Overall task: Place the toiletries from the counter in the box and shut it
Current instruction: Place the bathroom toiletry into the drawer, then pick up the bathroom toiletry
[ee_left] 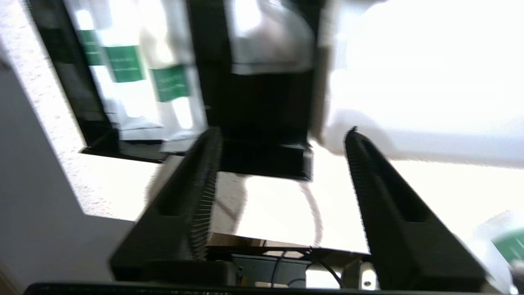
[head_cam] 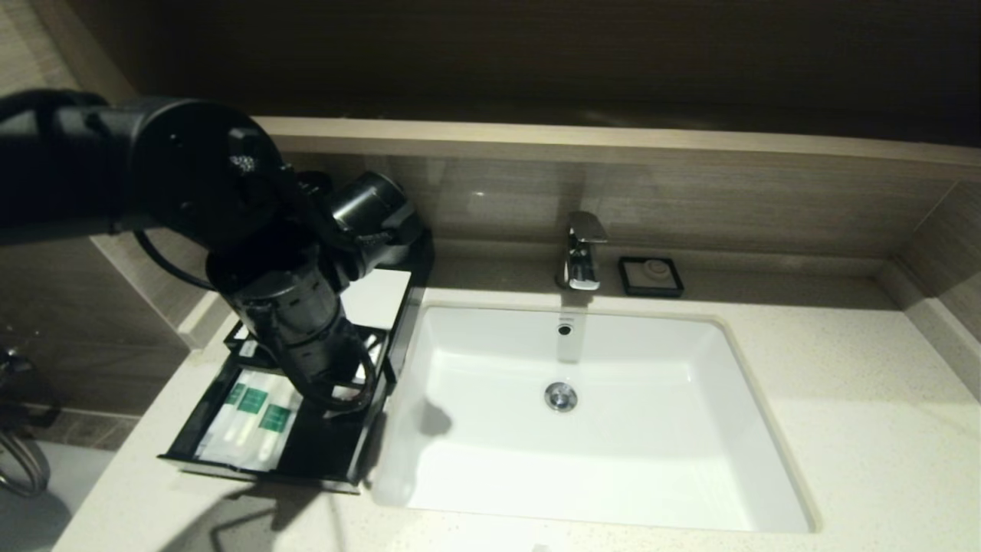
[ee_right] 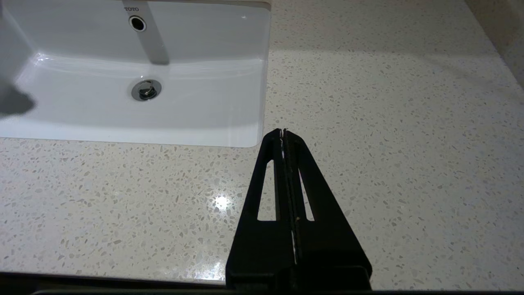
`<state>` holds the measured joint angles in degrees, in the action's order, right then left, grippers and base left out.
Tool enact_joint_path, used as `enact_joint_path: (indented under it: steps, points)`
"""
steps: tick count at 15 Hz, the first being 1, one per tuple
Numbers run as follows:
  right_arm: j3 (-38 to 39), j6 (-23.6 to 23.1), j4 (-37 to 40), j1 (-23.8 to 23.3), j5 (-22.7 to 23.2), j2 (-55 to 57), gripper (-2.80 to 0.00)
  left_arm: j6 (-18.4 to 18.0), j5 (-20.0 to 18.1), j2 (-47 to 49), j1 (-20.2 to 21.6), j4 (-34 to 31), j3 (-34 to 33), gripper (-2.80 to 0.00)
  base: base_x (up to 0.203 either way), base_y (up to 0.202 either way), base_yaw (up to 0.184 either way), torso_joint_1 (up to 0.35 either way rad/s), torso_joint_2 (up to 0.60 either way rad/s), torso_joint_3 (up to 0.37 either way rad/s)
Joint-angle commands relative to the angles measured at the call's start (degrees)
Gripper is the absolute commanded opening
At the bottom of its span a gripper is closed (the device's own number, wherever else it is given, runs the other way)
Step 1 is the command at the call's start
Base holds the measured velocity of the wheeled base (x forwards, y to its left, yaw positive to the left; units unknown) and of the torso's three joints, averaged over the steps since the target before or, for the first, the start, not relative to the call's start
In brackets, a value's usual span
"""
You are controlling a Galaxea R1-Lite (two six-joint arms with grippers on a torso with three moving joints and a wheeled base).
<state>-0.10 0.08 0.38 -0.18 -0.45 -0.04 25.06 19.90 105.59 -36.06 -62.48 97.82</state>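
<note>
The black box [head_cam: 383, 303] with its white top panel stands on the counter [head_cam: 843, 383] left of the sink. Its front drawer [head_cam: 322, 452] is pulled out. Several white packets with green print, the toiletries [head_cam: 253, 418], lie in the drawer's left half. My left arm hangs over the drawer's right half and hides its gripper in the head view. In the left wrist view the left gripper [ee_left: 282, 133] is open with nothing between its fingers, the drawer's dark front corner [ee_left: 266, 159] just beyond the tips and the packets [ee_left: 127, 65] off to one side. My right gripper [ee_right: 282, 131] is shut and empty above bare counter [ee_right: 409, 123].
The white sink basin [head_cam: 613, 475] takes up the counter's middle, with a chrome tap [head_cam: 580, 253] and a small black soap dish [head_cam: 651, 276] behind it. A wood-grain ledge [head_cam: 613, 138] runs along the back. A blurred white thing with green print [ee_left: 507, 246] shows at the left wrist view's edge.
</note>
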Motion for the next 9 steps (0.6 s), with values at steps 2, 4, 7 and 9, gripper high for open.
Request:
enact_joint_path:
  steps: [2,4,7,9]
  points:
    - [0.01,0.01,-0.03,0.01,0.01,-0.05,-2.8,2.72,0.12,0.13,-8.67,-0.86,-0.13,-2.8,0.0,0.0,0.0,0.0,0.0,0.0]
    - [0.01,0.01,-0.03,0.01,0.01,-0.03,-2.8,4.17,-0.06,1.91,-13.15,-1.78,-0.14,-2.8,0.0,0.0,0.0,0.0,0.0,0.0]
    - [0.01,0.01,-0.02,0.01,0.01,0.04,-2.8,4.63,-0.05,4.54,-18.77,-1.41,1.2,-2.8,0.0,0.0,0.0,0.0,0.0,0.0]
    - [0.01,0.01,-0.03,0.01,0.01,-0.05,-2.8,4.64,-0.36,6.03,-22.22,-1.42,2.87,-2.8,0.0,0.0,0.0,0.0,0.0,0.0]
